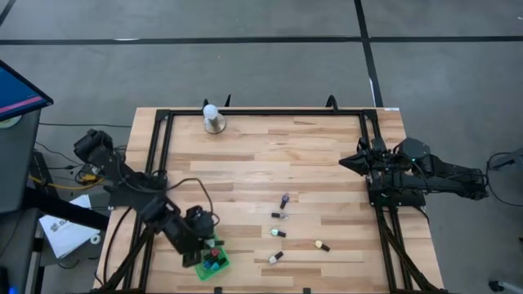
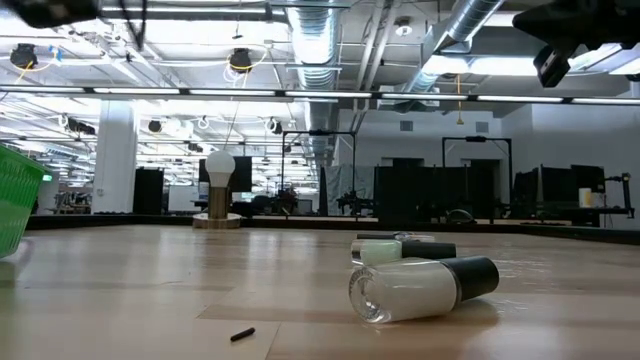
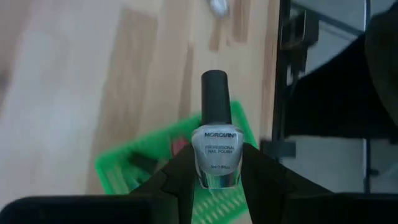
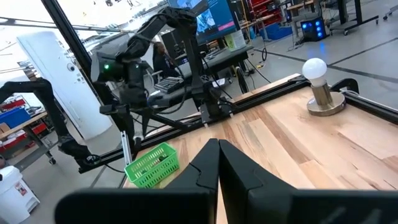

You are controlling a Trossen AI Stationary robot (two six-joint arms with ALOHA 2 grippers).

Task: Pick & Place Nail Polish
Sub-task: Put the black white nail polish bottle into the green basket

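My left gripper (image 1: 204, 242) is above the green basket (image 1: 215, 262) at the table's near left, shut on a silver-white nail polish bottle (image 3: 216, 152) with a black cap (image 3: 215, 93). The basket (image 3: 143, 165) lies below the bottle and holds a few bottles. Several more nail polish bottles lie on their sides on the table, among them a purple one (image 1: 284, 199) and a cream one (image 1: 321, 244). One clear-white bottle (image 2: 420, 285) lies close in the low view. My right gripper (image 4: 217, 163) is shut and empty at the table's right edge (image 1: 350, 162). My left gripper pinches the bottle's glass body (image 3: 200, 163) between its two fingers, one on each side. The fingers (image 3: 258, 174) come from above, slanting down, and lie along the bottle. The cap end sticks out past the fingertips. The bottle is lifted clear, over the basket.
A white ball-topped round stand (image 1: 212, 119) stands at the far edge, also in the low view (image 2: 219, 190). A black frame (image 1: 159, 147) runs along the table's left, far and right sides. A small dark bit (image 2: 242, 334) lies near the low camera.
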